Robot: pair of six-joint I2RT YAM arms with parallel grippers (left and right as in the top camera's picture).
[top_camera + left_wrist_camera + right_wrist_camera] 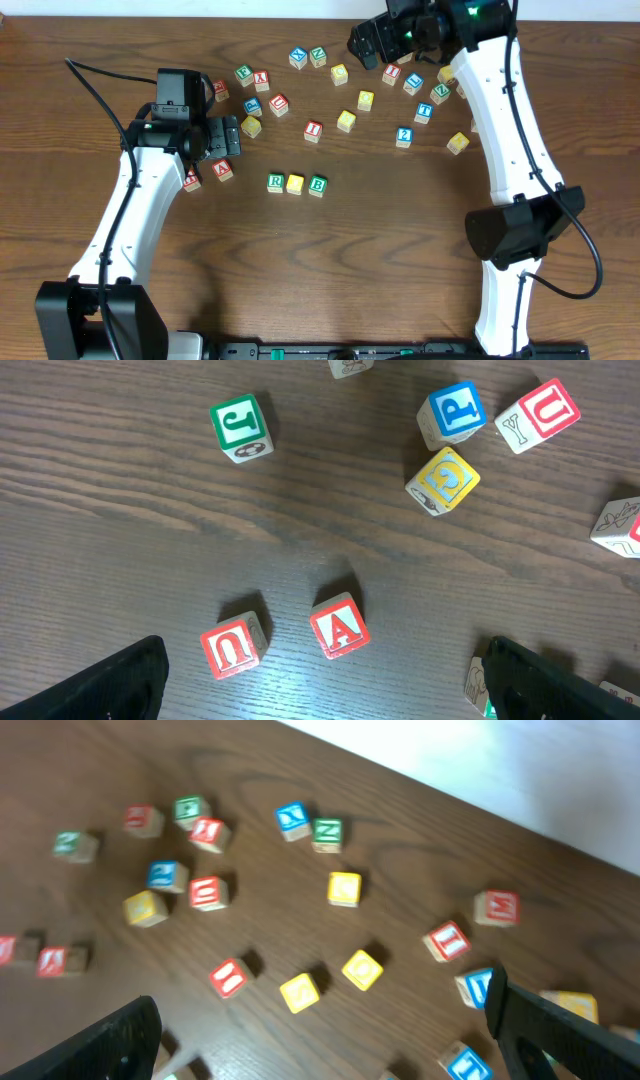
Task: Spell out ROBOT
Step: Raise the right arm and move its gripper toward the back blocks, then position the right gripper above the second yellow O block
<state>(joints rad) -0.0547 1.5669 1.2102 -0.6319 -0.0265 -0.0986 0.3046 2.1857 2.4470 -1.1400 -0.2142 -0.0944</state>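
Front counter (pixel 330 270) lies open below R-yellow-B row (pixel 295 184) | loose cubes (pixel 346 121) crowd far side | red A cube (pixel 222 170) near row's left

Red A cube (pixel 338 626): lower middle in the left wrist view, just beside a second red-lettered cube (pixel 232 647).
Green J cube (pixel 241 427): upper left, standing apart.
Red I cube (pixel 314 130): centre of the overhead view.
Table (pixel 380 250): dark wood grain.

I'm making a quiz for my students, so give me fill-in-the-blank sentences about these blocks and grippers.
1. The middle cube, between the green R and the green B, has a ___ top.
2. The green-lettered cube in the left wrist view shows the letter ___.
3. The left gripper and the right gripper both stand ___, holding nothing.
4. The blue T lies nearer the ___ arm.
Missing words: yellow; J; open; right.
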